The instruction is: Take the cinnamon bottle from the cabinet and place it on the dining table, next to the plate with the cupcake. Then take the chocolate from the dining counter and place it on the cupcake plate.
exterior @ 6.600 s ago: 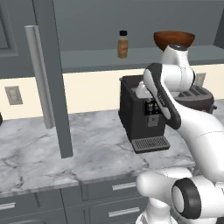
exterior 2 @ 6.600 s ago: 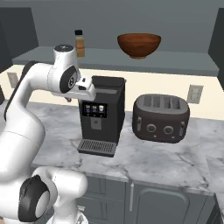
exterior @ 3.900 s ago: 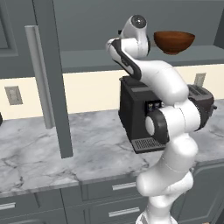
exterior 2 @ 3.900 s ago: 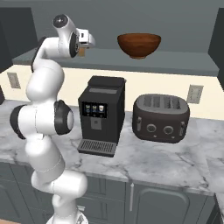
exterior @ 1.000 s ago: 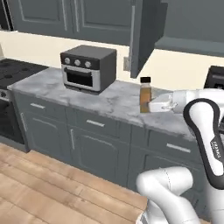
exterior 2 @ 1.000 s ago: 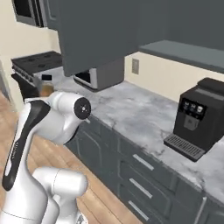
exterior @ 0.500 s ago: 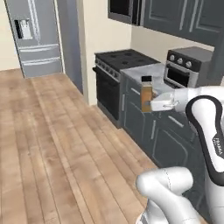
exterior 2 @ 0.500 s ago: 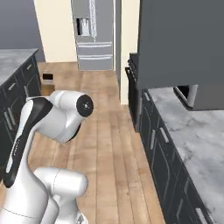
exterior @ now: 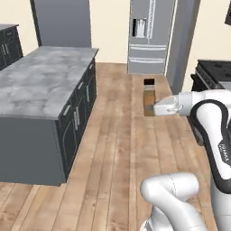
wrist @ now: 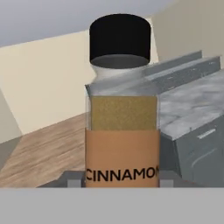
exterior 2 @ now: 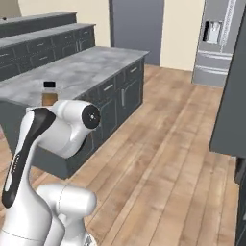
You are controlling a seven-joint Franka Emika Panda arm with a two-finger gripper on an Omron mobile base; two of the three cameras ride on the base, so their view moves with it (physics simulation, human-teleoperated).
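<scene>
Right now your gripper [exterior: 152, 109] is clamped on the cinnamon bottle [exterior: 149, 97], which stands upright in its hold, cap up, carried out in front of the arm above the wooden floor [exterior: 117, 149]. You see no marble-topped dining table or cupcake plate yet; the dark grey island [exterior: 43, 76] lies off to your left.
</scene>
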